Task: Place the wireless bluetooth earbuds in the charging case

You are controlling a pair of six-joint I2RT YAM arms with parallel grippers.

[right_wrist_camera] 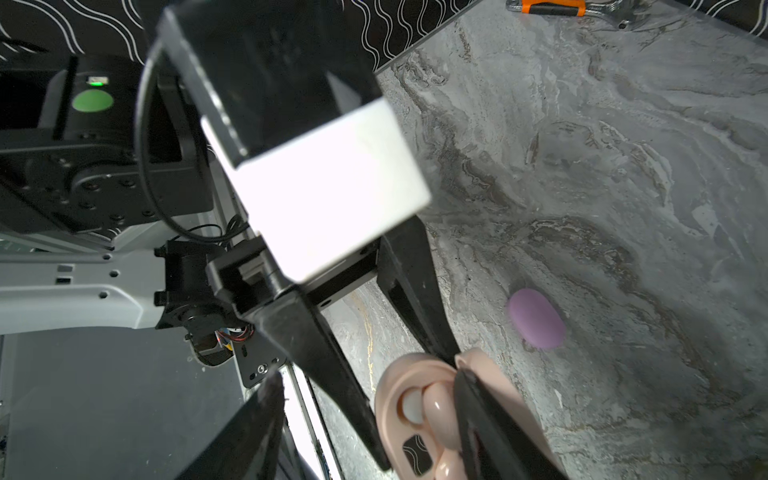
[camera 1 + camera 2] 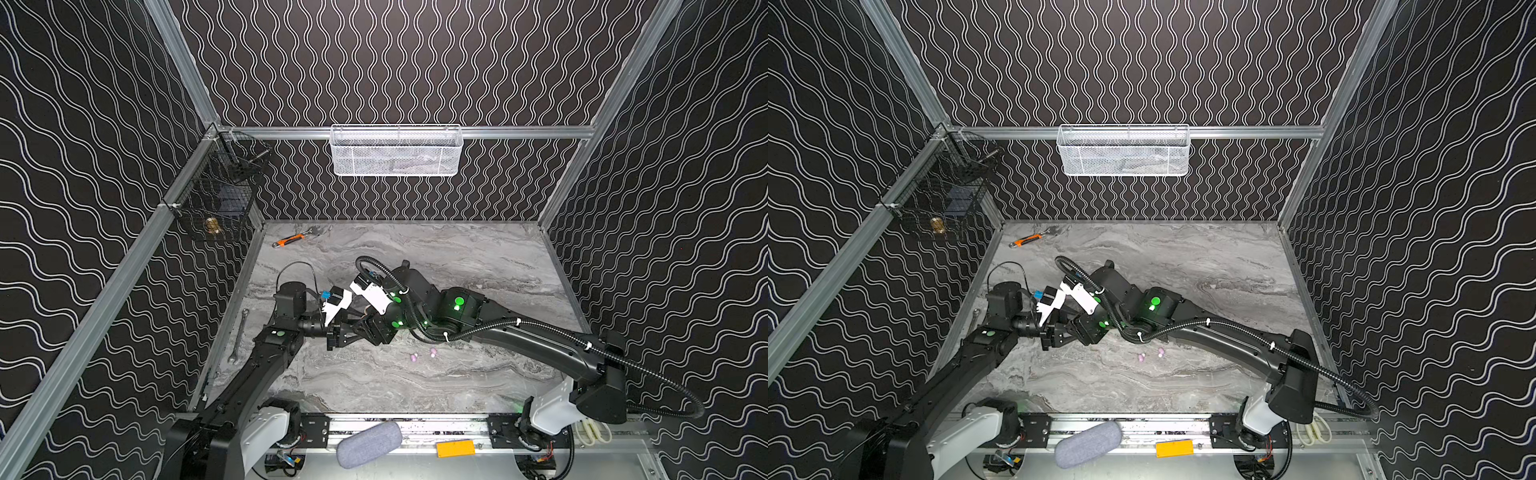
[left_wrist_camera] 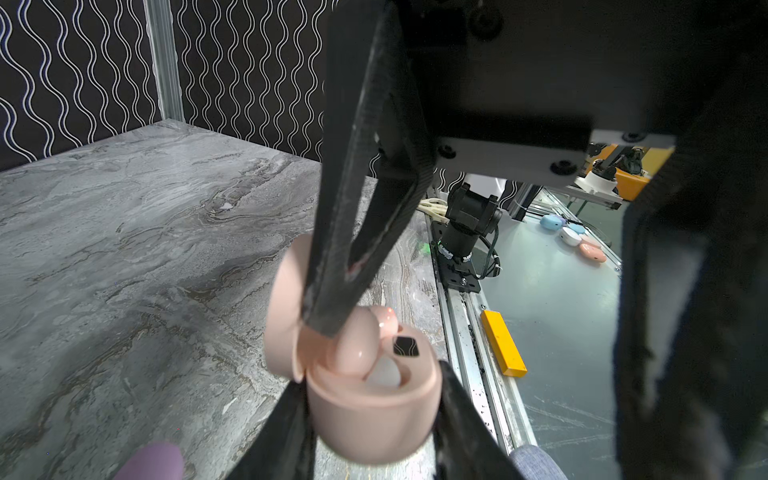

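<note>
My left gripper (image 3: 372, 415) is shut on the base of a peach charging case (image 3: 374, 419), held above the table with its lid (image 3: 282, 307) open. Two peach earbuds (image 3: 353, 345) sit in the case; one shows a white tip (image 3: 384, 372). My right gripper (image 1: 365, 382) is open. One of its fingers (image 1: 490, 415) lies inside the case, between lid and earbud (image 1: 438, 411); the other stands well clear. In both top views the two grippers (image 2: 351, 332) meet left of centre and hide the case. Two lilac earbuds (image 2: 413, 356) (image 2: 1141, 356) lie on the table nearby.
A lilac pebble-shaped thing (image 1: 536, 318) lies on the marble table (image 2: 457, 270). An orange-handled tool (image 2: 291, 240) is at the back left, a spanner (image 2: 239, 336) by the left wall. A grey pouch (image 2: 368, 442) and a yellow block (image 2: 455, 448) lie by the front rail.
</note>
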